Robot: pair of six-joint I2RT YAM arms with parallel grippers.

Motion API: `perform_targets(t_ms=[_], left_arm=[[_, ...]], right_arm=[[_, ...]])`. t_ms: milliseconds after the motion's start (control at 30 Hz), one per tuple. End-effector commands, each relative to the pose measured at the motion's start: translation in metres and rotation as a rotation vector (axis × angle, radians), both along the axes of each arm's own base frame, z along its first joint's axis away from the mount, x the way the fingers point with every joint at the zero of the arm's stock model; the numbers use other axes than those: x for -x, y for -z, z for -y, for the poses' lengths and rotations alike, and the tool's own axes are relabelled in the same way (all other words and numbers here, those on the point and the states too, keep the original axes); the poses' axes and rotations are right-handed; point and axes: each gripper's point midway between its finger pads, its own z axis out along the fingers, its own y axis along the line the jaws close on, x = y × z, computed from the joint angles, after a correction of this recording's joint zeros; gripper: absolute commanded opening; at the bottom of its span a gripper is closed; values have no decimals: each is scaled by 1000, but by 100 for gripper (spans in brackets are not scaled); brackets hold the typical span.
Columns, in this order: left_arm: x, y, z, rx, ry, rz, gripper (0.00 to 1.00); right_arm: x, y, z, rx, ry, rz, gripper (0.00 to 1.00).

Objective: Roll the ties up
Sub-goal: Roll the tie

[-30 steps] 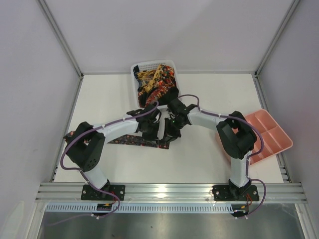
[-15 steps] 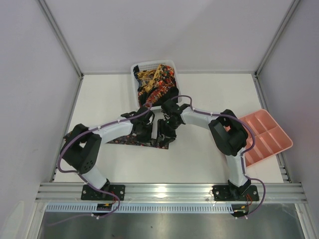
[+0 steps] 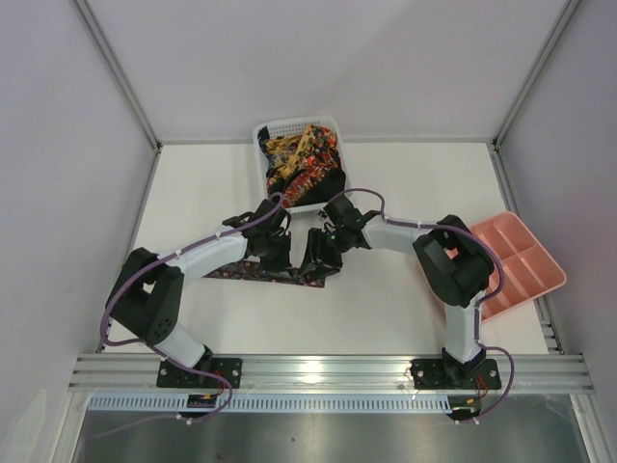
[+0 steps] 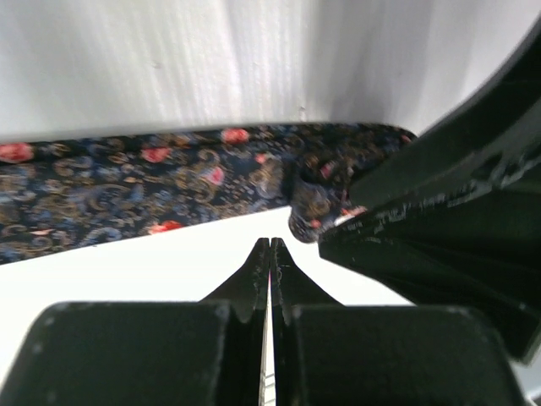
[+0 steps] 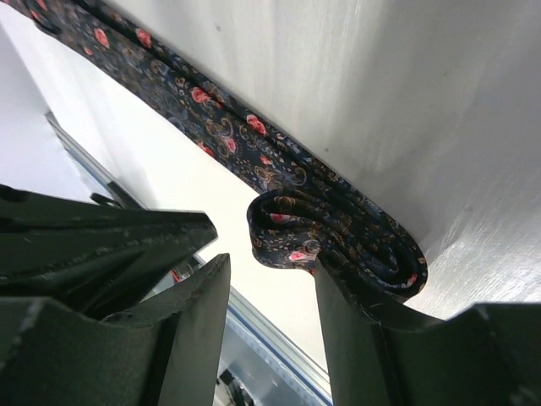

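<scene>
The tie (image 5: 338,233) end is framed by the right gripper (image 5: 269,264), held apart. The left gripper (image 4: 270,247) is pressed together beside it.

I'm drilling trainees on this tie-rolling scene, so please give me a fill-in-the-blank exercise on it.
1. The spare ties lie in the white ___.
2. The pink tray sits beside the ___ arm.
3. The shut gripper belongs to the ___ arm.
4. The tie on the table is ___ up at one end.
Missing: basket; right; left; rolled.
</scene>
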Motion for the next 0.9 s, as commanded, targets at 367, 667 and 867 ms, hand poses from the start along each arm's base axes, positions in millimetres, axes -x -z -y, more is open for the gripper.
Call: perform_targets(t_ms=[367, 667, 867], left_arm=[[-10, -28, 31, 156, 14, -2, 1], [-25, -23, 39, 139, 16, -9, 1], [-28, -7, 41, 125, 18, -34, 1]], right_arm=[[-20, -20, -8, -137, 40, 47, 25], [-10, 2, 3, -68, 29, 12, 12], [-7, 16, 7, -32, 14, -1, 10]])
